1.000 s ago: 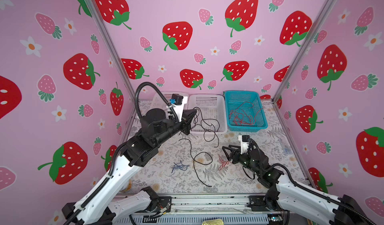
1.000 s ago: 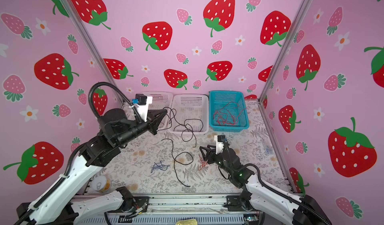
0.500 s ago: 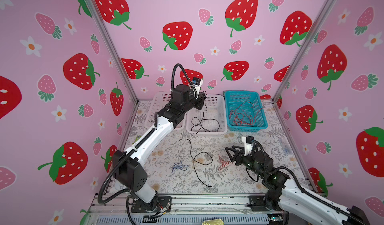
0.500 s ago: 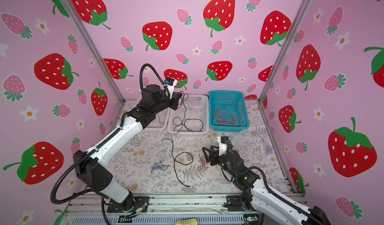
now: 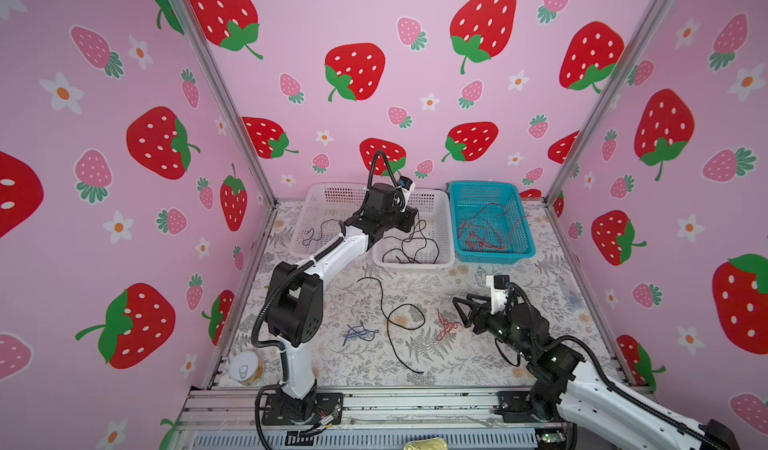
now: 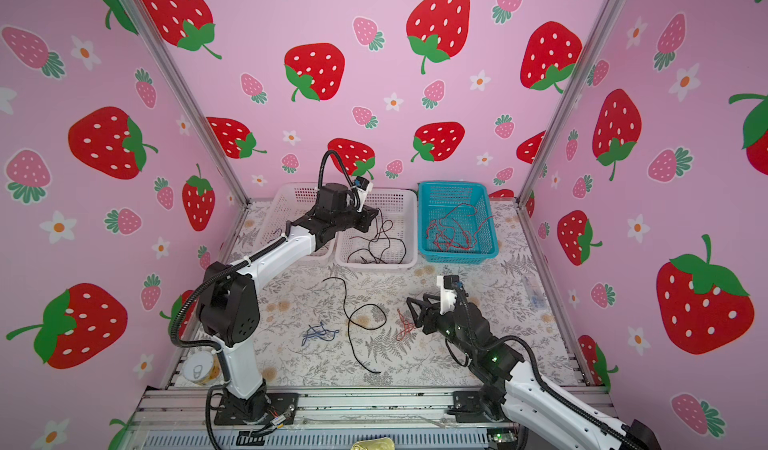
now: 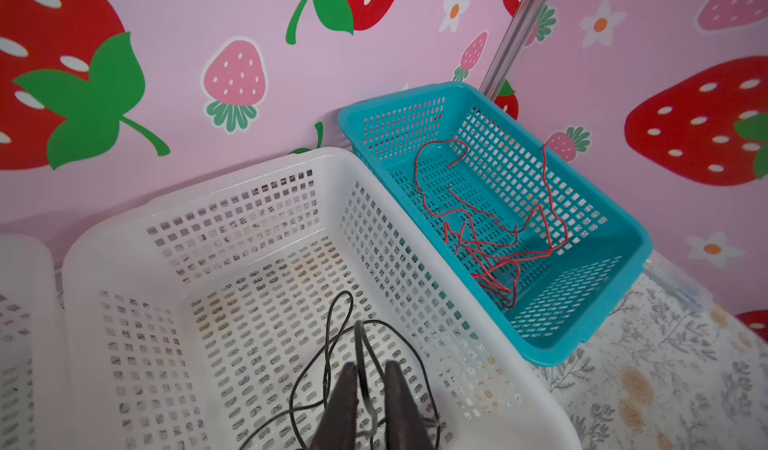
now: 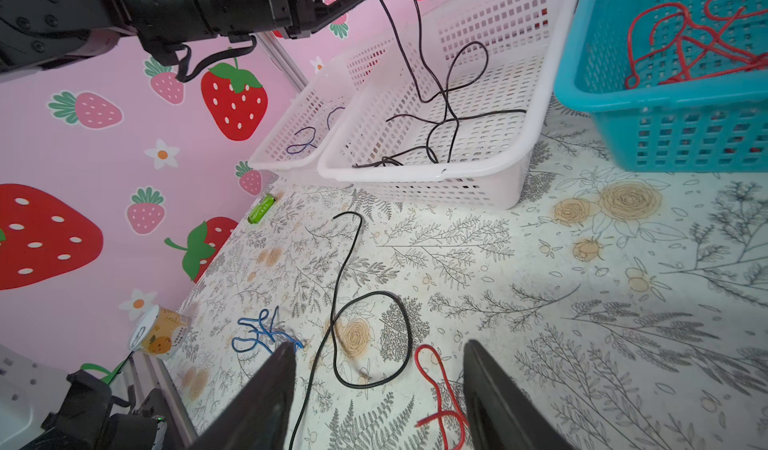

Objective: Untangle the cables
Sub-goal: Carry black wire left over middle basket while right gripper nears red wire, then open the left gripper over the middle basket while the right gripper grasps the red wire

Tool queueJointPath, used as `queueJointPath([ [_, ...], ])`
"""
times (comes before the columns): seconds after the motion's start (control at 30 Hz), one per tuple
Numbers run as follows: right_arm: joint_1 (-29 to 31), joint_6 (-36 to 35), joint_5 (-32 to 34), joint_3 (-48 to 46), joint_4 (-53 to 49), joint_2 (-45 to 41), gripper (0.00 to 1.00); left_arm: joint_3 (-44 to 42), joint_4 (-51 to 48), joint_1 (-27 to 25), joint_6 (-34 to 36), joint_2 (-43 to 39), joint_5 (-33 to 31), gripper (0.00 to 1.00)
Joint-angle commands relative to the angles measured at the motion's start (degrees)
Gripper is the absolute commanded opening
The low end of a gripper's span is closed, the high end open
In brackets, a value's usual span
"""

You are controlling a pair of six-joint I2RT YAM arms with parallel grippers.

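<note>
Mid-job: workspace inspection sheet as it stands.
Surface: floral-print table cover.
Job's things: thin black cable, tangled blue cable, small red cable loose on it; left white mesh basket holds blue cable, middle white mesh basket black cables, teal mesh basket red cables.
Clutter: round can, front left edge.
Grippers: left gripper over middle basket, jaws slightly apart around one of them; right gripper open, near small red cable.
Cables: ribbed black hose arcs above left wrist.
Surroundings: pink strawberry walls.

Clear mat (image 5: 536,273) lies between the teal basket (image 5: 494,256) and the right arm (image 5: 519,327). The left arm (image 5: 345,248) spans above the left white basket (image 5: 328,196) and middle white basket (image 5: 411,264). A black cable (image 5: 388,322) crosses mid-mat; a tin can (image 5: 245,369) occupies the front-left corner.
</note>
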Motion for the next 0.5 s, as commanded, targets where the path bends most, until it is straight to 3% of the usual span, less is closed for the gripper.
queueJointPath([
  [0.0, 0.17, 1.55, 3.98, 0.97, -5.27, 2.05, 0.65, 0.56, 1.58, -0.09, -0.22, -1.21, 1.32, 0.28],
  [0.23, 0.88, 3.94, 3.54, 1.23, -6.1, 8.27, 0.66, 1.17, 0.95, -0.09, -2.49, -7.1, 0.55, 0.43],
  [0.47, 5.02, 6.74, 6.13, 1.41, -6.53, 14.66, 0.66, -3.96, 2.71, -0.08, -12.14, -18.09, -4.26, 0.52],
])
